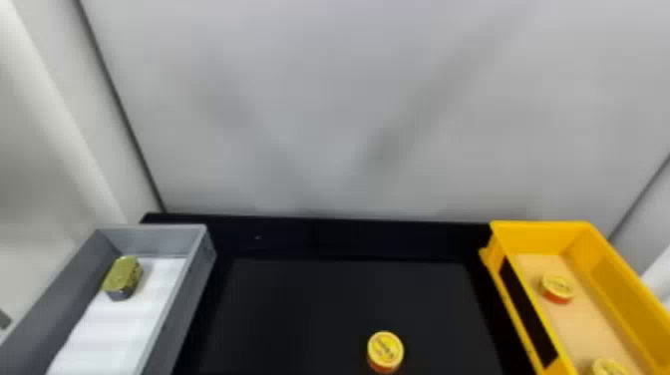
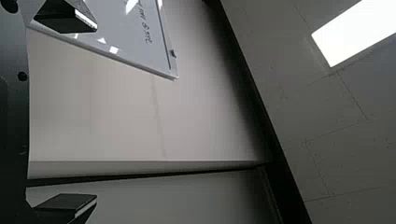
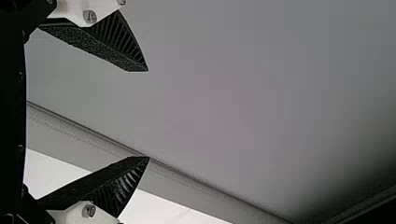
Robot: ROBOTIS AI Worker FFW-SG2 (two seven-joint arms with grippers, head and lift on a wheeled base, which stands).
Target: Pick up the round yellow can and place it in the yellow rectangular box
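Plainly, the can (image 1: 385, 351) lies outside the jaws.

right tool (image 3: 148, 114) — ribbed black fingers (image 3: 116, 44), white brackets (image 3: 71, 9), silvery screws (image 3: 89, 211)

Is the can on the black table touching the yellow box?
Apart. The head view shows a stretch of black table between the can and the yellow box.

- Head view: soft light, faint shadows on the pale wall (image 1: 309, 114)
- Left wrist view: ceiling light (image 2: 357, 35) glares white; whiteboard (image 2: 135, 42) catches bright reflections
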